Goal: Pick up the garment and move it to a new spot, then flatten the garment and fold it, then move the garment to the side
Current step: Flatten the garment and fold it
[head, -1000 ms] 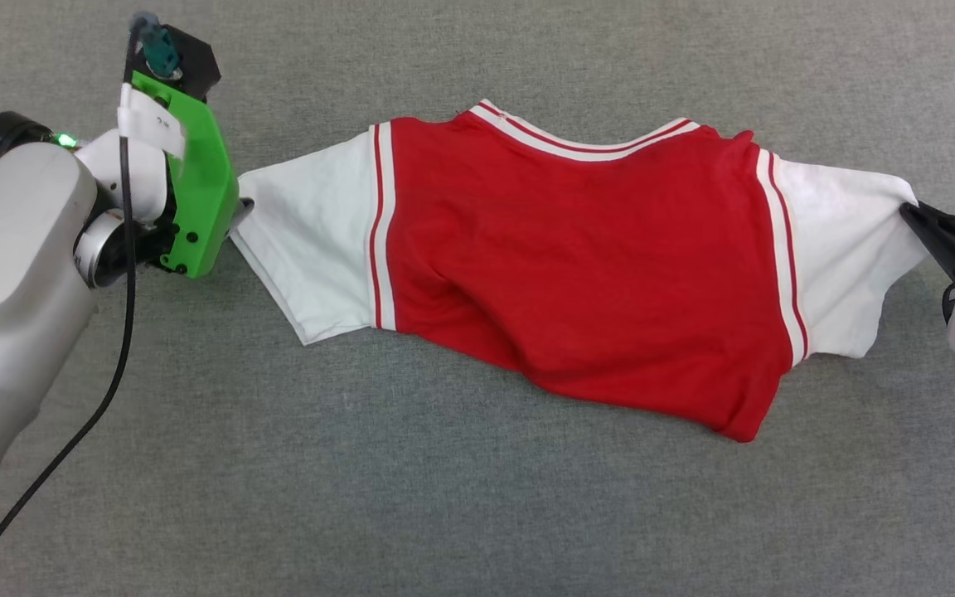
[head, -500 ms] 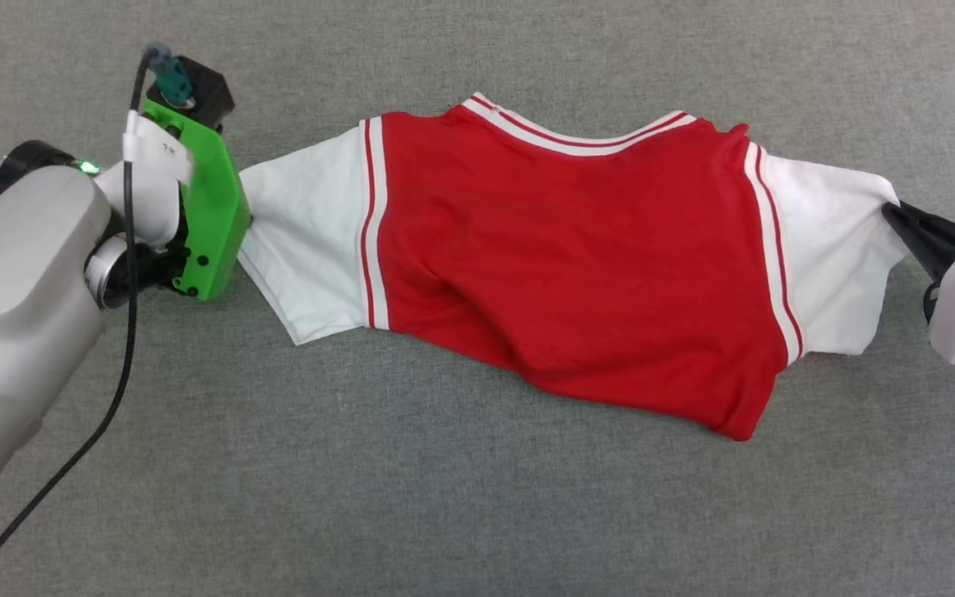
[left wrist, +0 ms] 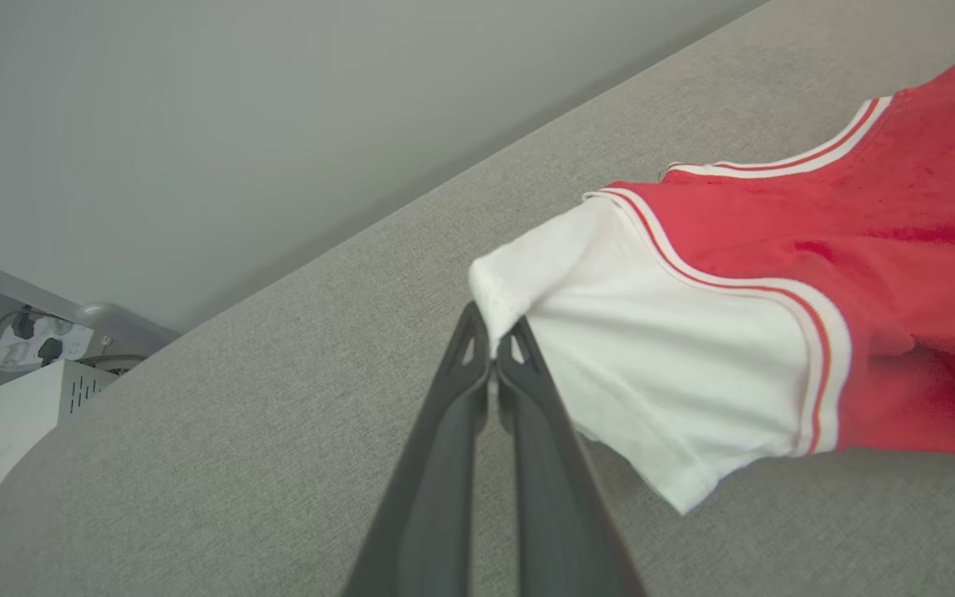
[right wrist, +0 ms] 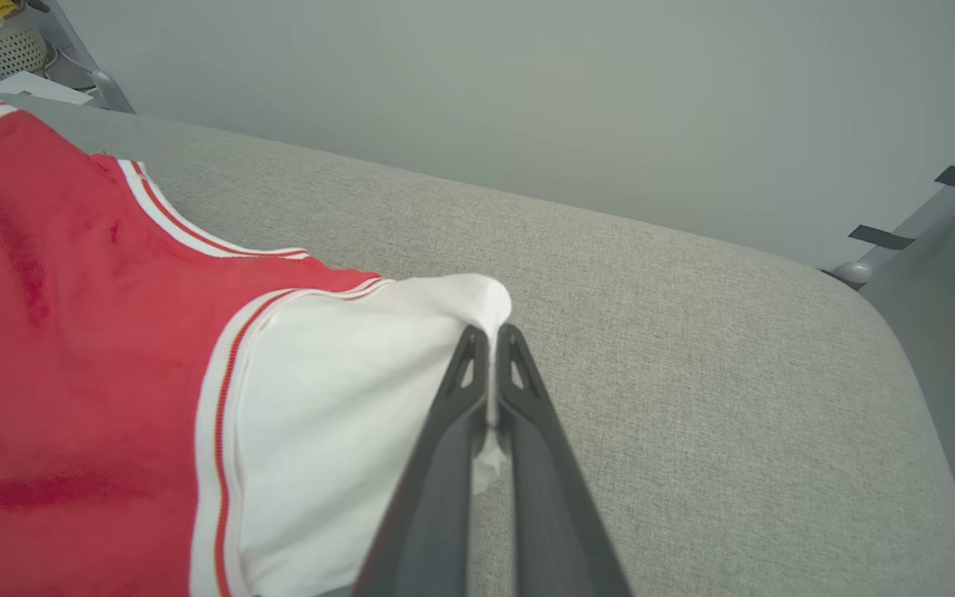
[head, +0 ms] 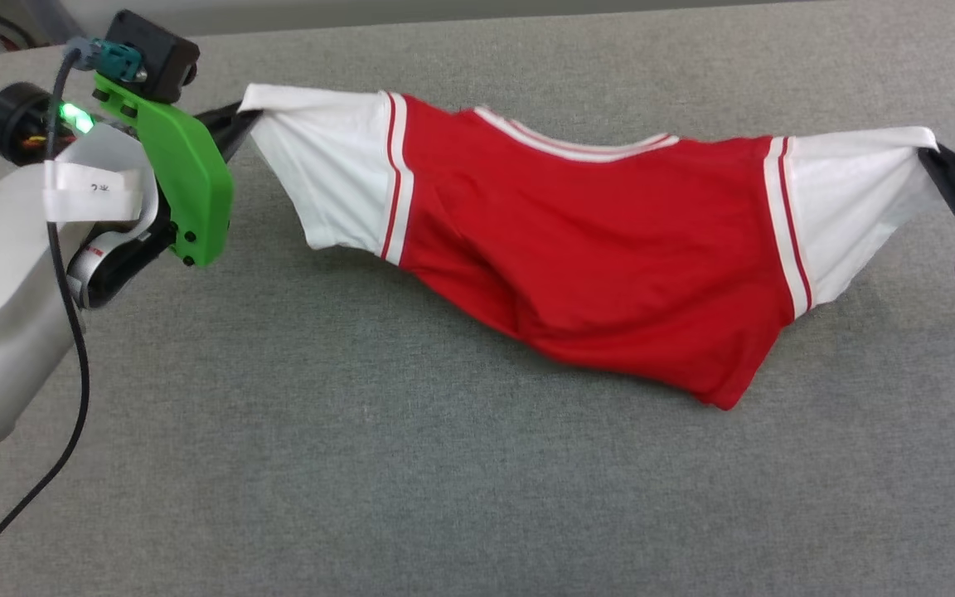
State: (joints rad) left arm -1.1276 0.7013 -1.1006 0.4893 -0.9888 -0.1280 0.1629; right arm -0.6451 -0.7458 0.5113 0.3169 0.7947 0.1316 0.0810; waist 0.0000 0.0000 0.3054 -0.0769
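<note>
The garment (head: 602, 257), a red jersey T-shirt with white sleeves and striped trim, hangs stretched between both arms above the grey table (head: 361, 464), its plain red side up. Its lower hem droops toward the table at the lower right. My left gripper (head: 244, 116) is shut on the tip of the left white sleeve (left wrist: 652, 365), fingers pinched together on the cloth (left wrist: 490, 332). My right gripper (head: 933, 157) is shut on the tip of the right white sleeve (right wrist: 345, 398), fingertips closed on its edge (right wrist: 490, 340). The chest lettering is hidden.
The grey cloth-covered table's far edge (head: 527, 12) runs along the top of the head view, with a pale wall (right wrist: 527, 99) behind. A white box with sockets (left wrist: 21, 390) stands off the table's left end. A black cable (head: 71, 332) hangs along my left arm.
Both grippers have lifted the sleeves up and away from me, raising the shirt off the table so it hangs taut. The head view has also tilted, bringing the table's far edge into sight.
</note>
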